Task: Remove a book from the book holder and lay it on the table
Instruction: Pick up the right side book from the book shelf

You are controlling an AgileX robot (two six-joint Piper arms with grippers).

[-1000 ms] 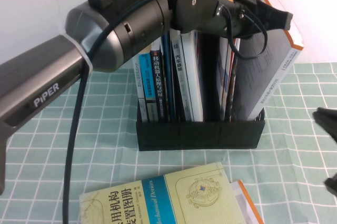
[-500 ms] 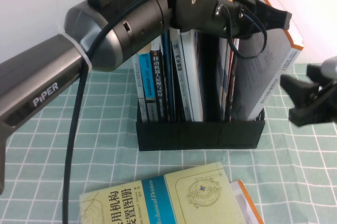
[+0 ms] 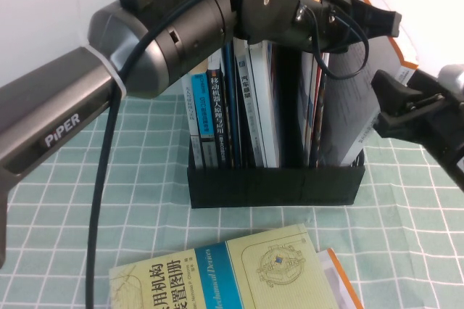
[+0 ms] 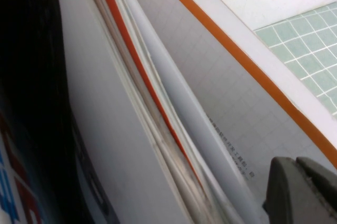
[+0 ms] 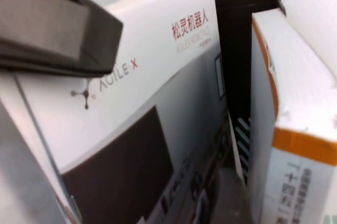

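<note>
High view: a black, slotted book holder (image 3: pixel 275 178) stands upright on the table (image 3: pixel 145 200), packed with upright volumes.
Table: pale green cloth crossed by a white grid of lines.
The book: large, white-covered, orange-edged (image 3: pixel 362 99) — it leans tilted in the holder's rightmost slot, its upper corner rising above the other volumes.
Left gripper: its grey, rounded arm stretches across the top of the holder, the left gripper (image 3: pixel 355 22) at the upper edge of the book; its claw is together.
Right gripper: dark, angular right gripper (image 3: pixel 406 106) sits just beside the book's outer edge on the right, its fingers spread wide, nothing between them.
In the way: the left arm and its black cable (image 3: pixel 101 200) hide the tops of most shelved volumes.
Nearby: a pale yellow book with a blue band (image 3: pixel 232 273) lies flat in front of the holder.
Right wrist view: a white brochure (image 5: pixel 137 92) with red characters stands beside the book's orange-banded spine — glossy, smooth paper.
</note>
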